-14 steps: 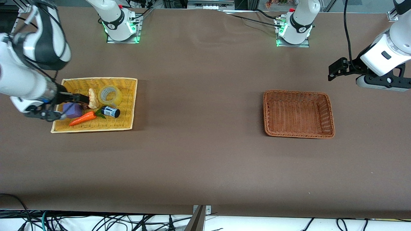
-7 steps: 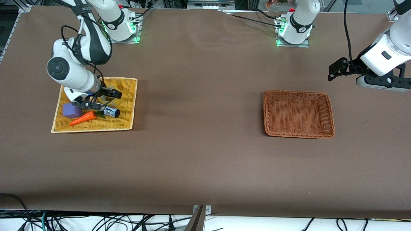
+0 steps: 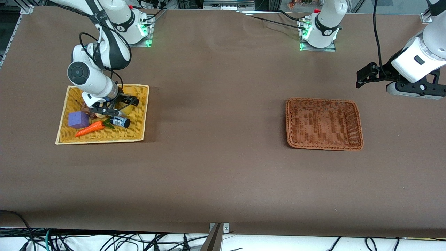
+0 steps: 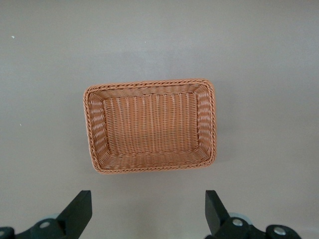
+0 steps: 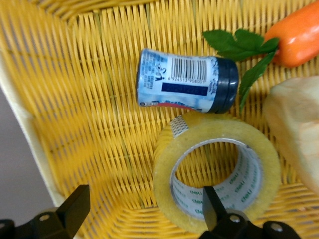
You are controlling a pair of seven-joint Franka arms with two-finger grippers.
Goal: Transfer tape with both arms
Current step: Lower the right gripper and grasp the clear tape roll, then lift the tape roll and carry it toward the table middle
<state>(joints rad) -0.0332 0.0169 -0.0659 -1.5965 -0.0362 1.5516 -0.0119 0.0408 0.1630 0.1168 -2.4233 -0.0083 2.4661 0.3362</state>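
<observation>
The tape [image 5: 217, 169], a yellowish translucent ring, lies flat in the yellow basket [image 3: 139, 115]. In the front view it is largely hidden under my right gripper [image 3: 120, 107]. That gripper is open and low over the basket. In the right wrist view my right gripper [image 5: 144, 201] straddles the ring's wall, with one fingertip [image 5: 212, 206] in the hole and the other outside, not closed on it. My left gripper [image 3: 362, 76] is open and empty, and waits in the air at the left arm's end of the table. It also shows in the left wrist view [image 4: 147, 209].
A dark cylinder with a blue-white label [image 5: 187, 87] lies touching the tape. A toy carrot [image 3: 90, 129], a purple block [image 3: 78, 119] and a beige piece [image 5: 294, 124] share the yellow basket. An empty brown wicker basket [image 3: 359, 125] stands toward the left arm's end and shows in the left wrist view [image 4: 149, 83].
My right arm has swung from the yellow basket's outer end in over the basket, and its open gripper has come down around the tape's wall. The left arm has not moved.
</observation>
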